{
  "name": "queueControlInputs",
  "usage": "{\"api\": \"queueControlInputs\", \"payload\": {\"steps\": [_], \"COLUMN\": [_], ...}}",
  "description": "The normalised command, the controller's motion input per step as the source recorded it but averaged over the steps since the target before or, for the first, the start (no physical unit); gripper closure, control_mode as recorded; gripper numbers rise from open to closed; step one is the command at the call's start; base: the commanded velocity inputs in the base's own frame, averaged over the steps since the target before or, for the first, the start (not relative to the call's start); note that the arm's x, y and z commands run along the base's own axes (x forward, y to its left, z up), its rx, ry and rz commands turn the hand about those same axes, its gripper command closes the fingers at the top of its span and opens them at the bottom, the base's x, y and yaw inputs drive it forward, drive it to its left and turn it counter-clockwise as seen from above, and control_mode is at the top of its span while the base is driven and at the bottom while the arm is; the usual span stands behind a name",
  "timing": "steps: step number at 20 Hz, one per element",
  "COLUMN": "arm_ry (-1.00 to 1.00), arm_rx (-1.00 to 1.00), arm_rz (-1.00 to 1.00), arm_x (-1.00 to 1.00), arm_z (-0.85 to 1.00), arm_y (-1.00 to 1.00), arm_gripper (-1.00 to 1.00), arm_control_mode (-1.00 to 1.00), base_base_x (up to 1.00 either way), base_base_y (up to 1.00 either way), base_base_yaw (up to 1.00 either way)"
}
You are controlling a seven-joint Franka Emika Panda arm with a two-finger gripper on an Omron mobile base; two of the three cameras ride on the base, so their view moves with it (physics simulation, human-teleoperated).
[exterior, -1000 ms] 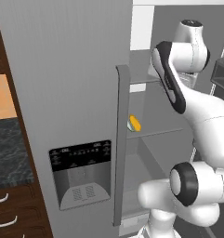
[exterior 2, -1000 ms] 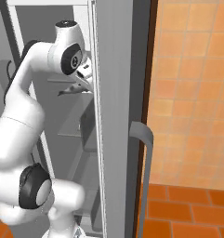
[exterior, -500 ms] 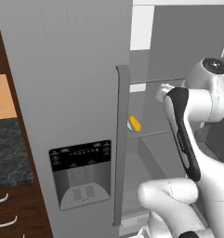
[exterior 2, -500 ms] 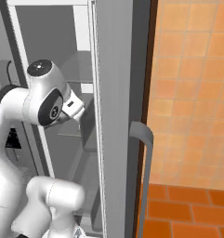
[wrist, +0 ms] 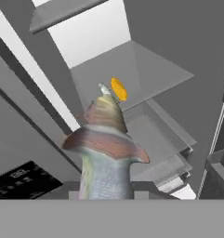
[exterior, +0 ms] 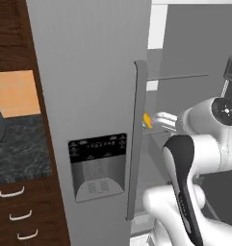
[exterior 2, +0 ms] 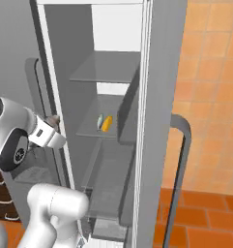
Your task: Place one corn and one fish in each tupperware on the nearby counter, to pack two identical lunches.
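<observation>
We hold a fish [wrist: 104, 153] clenched between our fingers; next, carry it to a tupperware, corn [wrist: 118, 89] beyond.

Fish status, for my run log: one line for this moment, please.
gripper: shut on fish | location: by open fridge | corn: on fridge shelf

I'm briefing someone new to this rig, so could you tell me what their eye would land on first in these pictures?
Most striking is the fish, which looms large in the hand view, held in the shut gripper at the edge of the open fridge. Next is the bright yellow-orange corn lying on a middle fridge shelf. The grey fridge door with its dispenser panel takes up much of the left base view.
</observation>
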Motion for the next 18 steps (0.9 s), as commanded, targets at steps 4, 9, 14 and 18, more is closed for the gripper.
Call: {"api": "queueControlInputs", "payload": {"steps": [4, 9, 14, 18], "arm_ry": [0.0, 0.0, 0.0, 0.0], "arm_rx": [0.0, 0.0, 0.0, 0.0], "arm_rz": [0.0, 0.0, 0.0, 0.0], "arm_x": [0.0, 0.0, 0.0, 0.0], "arm_z": [0.0, 0.0, 0.0, 0.0], "arm_y": [0.0, 0.0, 0.0, 0.0], "arm_gripper": [1.0, 1.0, 1.0, 1.0], "arm_control_mode": [1.0, 1.0, 1.0, 1.0], "base_base_x": [-0.93, -0.28, 0.26, 0.69], "base_base_y": [1.0, 1.0, 1.0, 1.0], "base_base_yaw": [0.22, 0.13, 0.01, 0.0]}}
